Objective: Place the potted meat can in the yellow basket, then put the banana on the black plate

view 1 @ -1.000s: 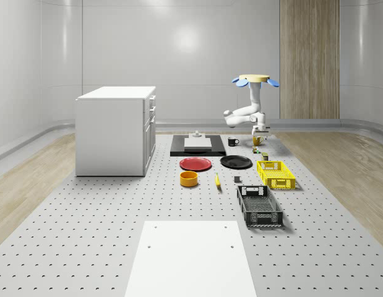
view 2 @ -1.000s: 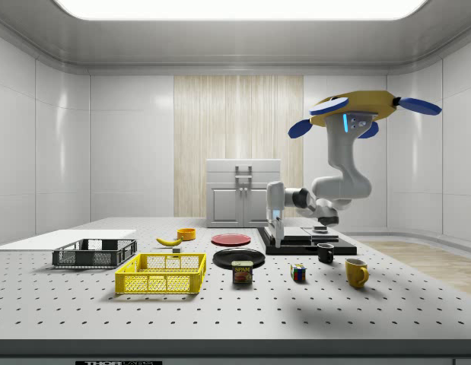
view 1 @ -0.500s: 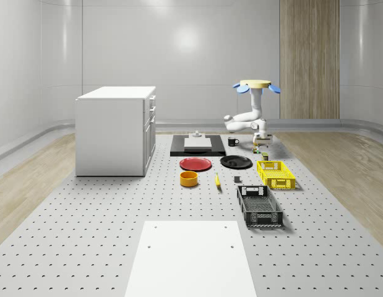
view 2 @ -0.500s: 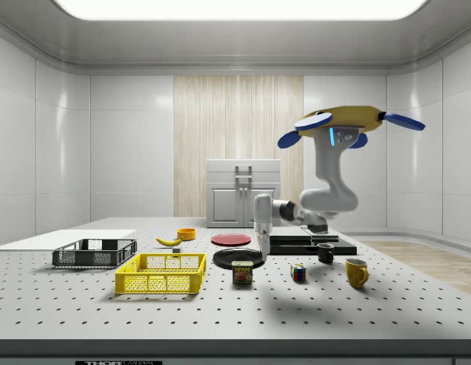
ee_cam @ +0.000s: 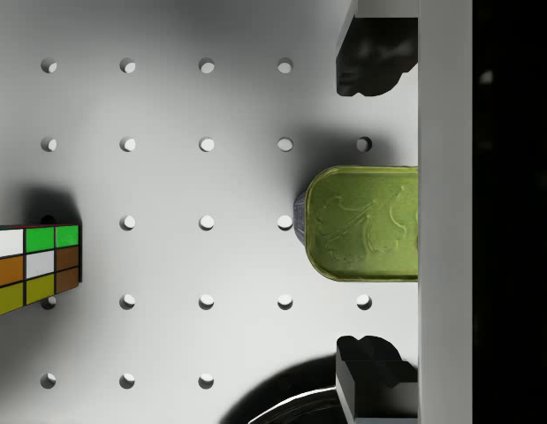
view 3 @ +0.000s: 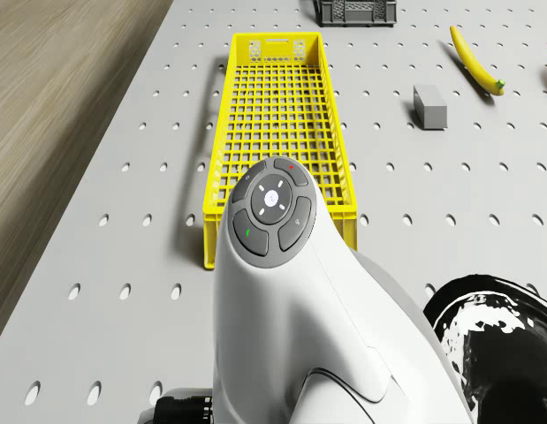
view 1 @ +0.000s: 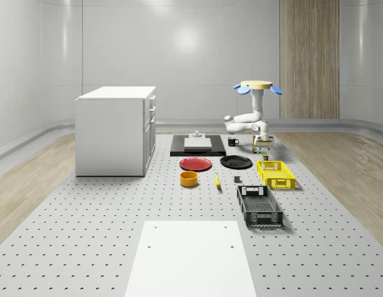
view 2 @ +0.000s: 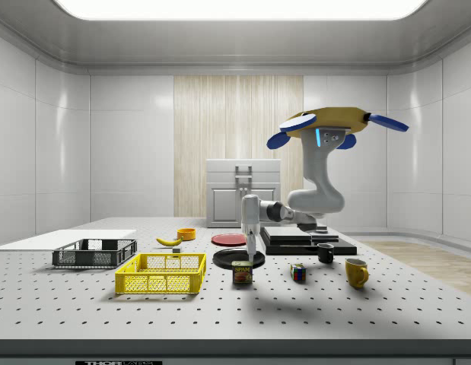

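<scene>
**Gripper poised above the potted meat can, grasp not yet made**

The drone [view 2: 330,122] hovers above the table [view 2: 387,304], over the area near the black plate [view 2: 233,258], with its arm bent down and forward. The gripper [view 2: 251,255] hangs just above the potted meat can [view 2: 242,272], which stands on the table just beside the yellow basket [view 2: 160,274], on the side view's right of it. The fingers [ee_cam: 370,44] are spread apart, one on each side of the can's top, and nothing is held. The banana [view 2: 169,241] lies on the table, well apart from the can.

Recommended handling, as a judgement: the step in hand is the descent and grasp. The can's green top [ee_cam: 366,223] sits between the fingers, though close to the gripper body; a small centring correction before lowering appears prudent. The fingers should go well down the can's sides before shutting, so the grip takes the walls and not the rim. The plate's edge lies close by; lowering straight avoids contact.

View comparison: the wrist view confirms the spread fingers and the can's alignment between them, and shows a coloured cube [ee_cam: 34,269] nearby. The side view gives the height gap over the can. The drone view shows the basket's empty grid floor [view 3: 277,115] and the arm's housing [view 3: 282,291].
</scene>
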Available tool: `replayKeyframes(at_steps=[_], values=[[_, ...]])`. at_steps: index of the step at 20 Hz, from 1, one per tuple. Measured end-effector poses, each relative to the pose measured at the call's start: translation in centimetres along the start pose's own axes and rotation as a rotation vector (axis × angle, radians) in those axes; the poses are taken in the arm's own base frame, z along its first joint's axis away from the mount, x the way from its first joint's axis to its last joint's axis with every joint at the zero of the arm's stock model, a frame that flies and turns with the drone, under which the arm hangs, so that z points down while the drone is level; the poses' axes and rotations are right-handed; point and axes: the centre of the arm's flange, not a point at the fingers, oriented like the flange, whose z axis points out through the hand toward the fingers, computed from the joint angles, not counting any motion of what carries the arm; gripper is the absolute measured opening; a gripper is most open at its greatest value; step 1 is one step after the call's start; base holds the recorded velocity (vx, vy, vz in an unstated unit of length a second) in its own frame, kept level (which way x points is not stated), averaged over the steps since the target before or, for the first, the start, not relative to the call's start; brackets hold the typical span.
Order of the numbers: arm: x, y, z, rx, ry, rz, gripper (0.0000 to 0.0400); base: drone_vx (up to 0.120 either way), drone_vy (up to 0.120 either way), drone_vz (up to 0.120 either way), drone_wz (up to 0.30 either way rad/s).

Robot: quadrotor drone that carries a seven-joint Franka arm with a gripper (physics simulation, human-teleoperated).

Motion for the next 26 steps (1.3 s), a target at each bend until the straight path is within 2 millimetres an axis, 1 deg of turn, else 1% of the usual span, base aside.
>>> replayKeyframes(at_steps=[7,8,11,20,26], values=[[0.0,0.0,0.0,0.000,0.000,0.000,0.0400,0.120,0.000,0.000,0.000],[0.0,0.0,0.0,0.000,0.000,0.000,0.0400,0.040,0.000,0.000,0.000],[0.0,0.0,0.3,0.000,0.000,0.000,0.0400,0.000,0.000,0.000,0.000],[0.0,0.0,3.0,0.000,0.000,0.000,0.0400,0.000,0.000,0.000,0.000],[-0.6,0.7,4.0,0.000,0.000,0.001,0.0400,0.000,0.000,0.000,0.000]])
